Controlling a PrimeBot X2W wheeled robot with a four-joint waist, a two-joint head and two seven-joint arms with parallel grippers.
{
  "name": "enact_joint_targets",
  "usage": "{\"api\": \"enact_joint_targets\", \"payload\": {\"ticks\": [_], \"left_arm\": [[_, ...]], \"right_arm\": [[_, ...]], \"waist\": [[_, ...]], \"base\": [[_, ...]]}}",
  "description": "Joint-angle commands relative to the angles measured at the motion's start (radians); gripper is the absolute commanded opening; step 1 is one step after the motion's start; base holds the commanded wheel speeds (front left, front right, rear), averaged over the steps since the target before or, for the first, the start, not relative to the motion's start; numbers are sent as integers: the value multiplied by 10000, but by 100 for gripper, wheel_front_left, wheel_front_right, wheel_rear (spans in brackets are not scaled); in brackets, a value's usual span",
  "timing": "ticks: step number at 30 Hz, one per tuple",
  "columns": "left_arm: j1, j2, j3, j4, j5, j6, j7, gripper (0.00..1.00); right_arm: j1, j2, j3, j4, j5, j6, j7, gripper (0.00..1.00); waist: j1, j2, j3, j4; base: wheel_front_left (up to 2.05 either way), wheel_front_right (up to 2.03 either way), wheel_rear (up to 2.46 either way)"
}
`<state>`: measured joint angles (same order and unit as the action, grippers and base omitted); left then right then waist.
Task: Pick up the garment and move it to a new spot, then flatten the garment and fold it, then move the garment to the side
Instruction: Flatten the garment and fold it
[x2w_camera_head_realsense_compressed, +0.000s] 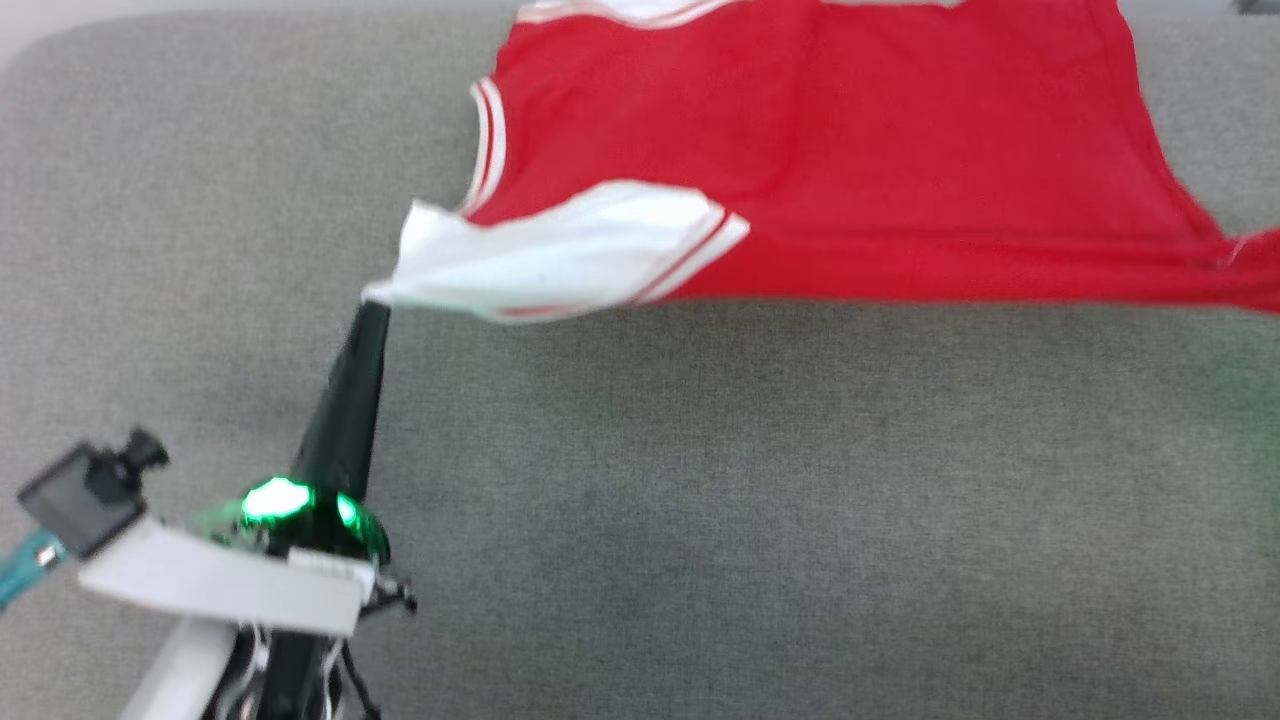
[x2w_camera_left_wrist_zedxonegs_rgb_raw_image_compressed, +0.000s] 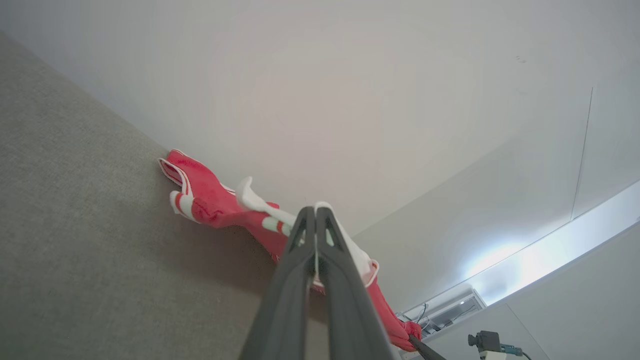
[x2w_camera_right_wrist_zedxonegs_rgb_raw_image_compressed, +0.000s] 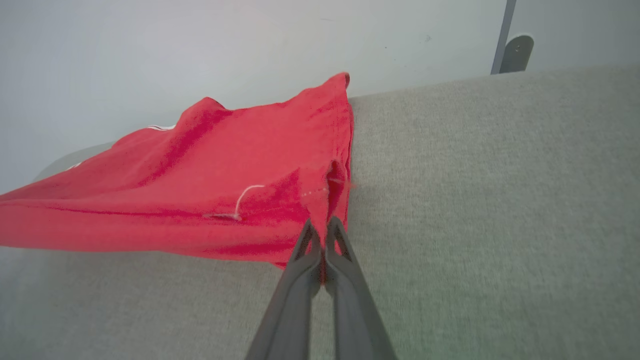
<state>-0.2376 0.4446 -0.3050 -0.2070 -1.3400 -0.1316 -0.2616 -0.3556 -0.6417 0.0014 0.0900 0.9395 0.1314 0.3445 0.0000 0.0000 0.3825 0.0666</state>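
The garment, a red jersey with white sleeves and striped trim, hangs stretched over the far half of the grey surface. My left gripper is shut on the tip of its white sleeve. In the left wrist view the left gripper pinches white cloth, with the garment trailing away behind it. In the right wrist view my right gripper is shut on the red hem corner of the garment, lifted above the surface.
The grey padded surface spreads wide in front of the garment. A pale wall stands behind its far edge. A metal post rises behind the surface in the right wrist view.
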Motion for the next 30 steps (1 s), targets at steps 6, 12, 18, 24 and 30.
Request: {"api": "enact_joint_targets", "payload": {"ticks": [6, 12, 18, 24, 30], "left_arm": [[1588, 148, 240, -1104, 336, 21, -40, 0], [2973, 393, 407, -2201, 701, 21, -28, 0], [3620, 545, 408, -2722, 1035, 21, -22, 0], [2960, 647, 122, -2372, 1140, 21, -22, 0], [1403, 834, -609, -1426, 1160, 21, -20, 0]], "right_arm": [[2036, 356, -1360, -1827, -83, -13, 786, 0], [3639, 1000, -2581, -3527, -373, -13, 1735, 0], [4333, 1647, -3396, -4716, -555, -13, 2533, 0], [3750, 1861, -3361, -4735, -670, -13, 2977, 0], [2454, 1886, -2907, -3953, -855, -13, 3196, 0]], "waist": [[0, 0, -488, -45], [0, 0, -635, -74], [0, 0, -567, -38], [0, 0, -491, 4], [0, 0, -278, 86]], "base": [[0, 0, 0], [0, 0, 0], [0, 0, 0], [0, 0, 0], [0, 0, 0]]}}
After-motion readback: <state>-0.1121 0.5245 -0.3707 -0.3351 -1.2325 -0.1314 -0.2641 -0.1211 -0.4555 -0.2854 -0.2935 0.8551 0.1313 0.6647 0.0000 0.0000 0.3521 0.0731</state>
